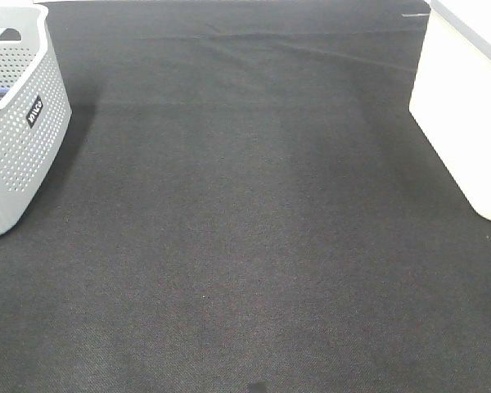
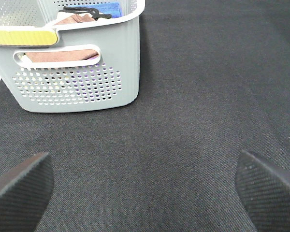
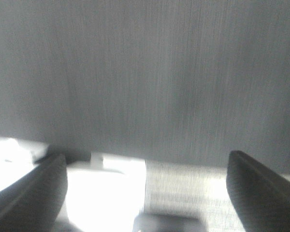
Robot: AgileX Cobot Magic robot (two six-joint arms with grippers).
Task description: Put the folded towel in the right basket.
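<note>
A grey perforated basket (image 1: 20,139) stands at the left edge of the black mat; in the left wrist view (image 2: 77,82) it holds a folded brownish-pink towel (image 2: 70,20) and a blue cloth (image 2: 106,8). A white basket (image 1: 466,115) stands at the right edge. No arm shows in the exterior high view. My left gripper (image 2: 144,166) is open and empty over bare mat, a short way from the grey basket. My right gripper (image 3: 146,162) is open and empty; its view is blurred, with a bright white object (image 3: 106,193) below the fingers.
The black mat (image 1: 245,213) covers the table between the two baskets. A yellow strip (image 2: 21,36) lies along the grey basket's rim. A black strap (image 2: 82,12) lies on top of the towel.
</note>
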